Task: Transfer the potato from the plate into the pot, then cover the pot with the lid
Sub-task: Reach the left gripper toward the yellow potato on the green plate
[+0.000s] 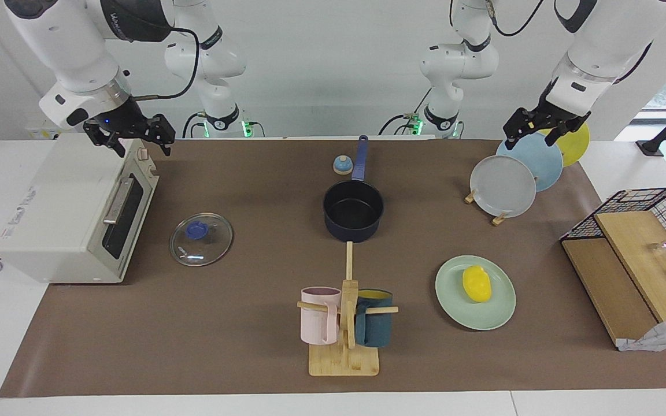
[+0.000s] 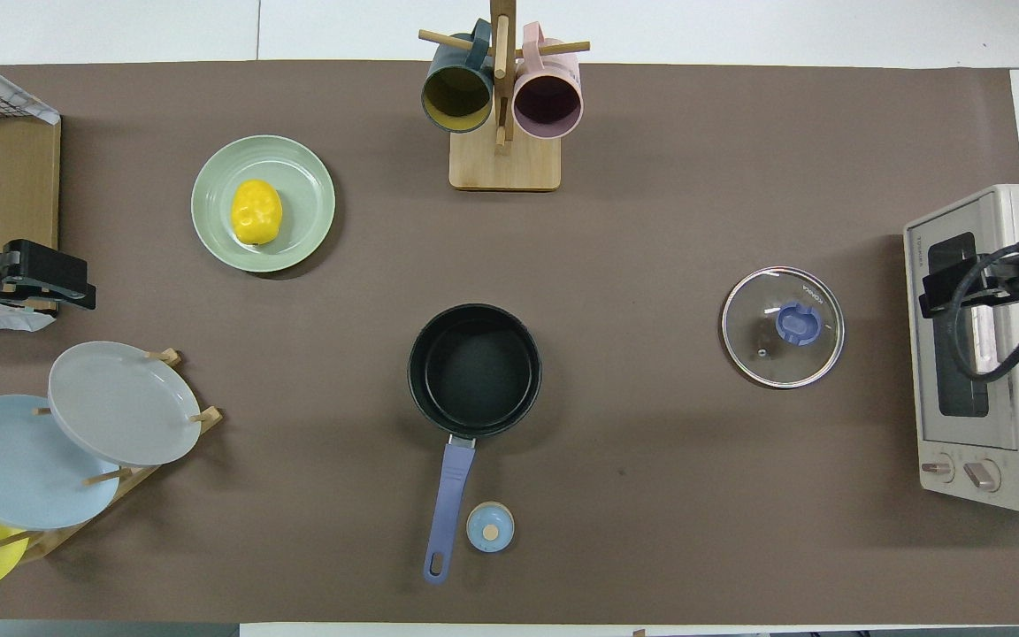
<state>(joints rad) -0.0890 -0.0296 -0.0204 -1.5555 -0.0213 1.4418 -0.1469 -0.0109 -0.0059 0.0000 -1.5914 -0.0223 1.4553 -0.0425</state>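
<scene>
Lower right, facing view: potato [image 1: 476, 283] on plate [image 1: 475, 292], untouched.
Centre: pot [image 1: 353, 210] empty; lid [image 1: 201, 238] flat, middle left.
Left gripper [image 1: 544, 128]: released, raised upper right over plate rack [image 1: 498, 219].
Right gripper [image 1: 130, 134]: released, waits over oven [image 1: 73, 214].
Advice: descend straight, pinch potato across its narrow width.

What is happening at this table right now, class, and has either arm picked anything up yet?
Nothing is being handled yet. The potato lies on the plate, toward the left arm's end of the table. The pot stands empty in the middle, and the lid lies flat on the table beside the toaster oven. The left gripper hangs open over the rack of upright plates, the right gripper open over the toaster oven; both hold nothing.
</scene>
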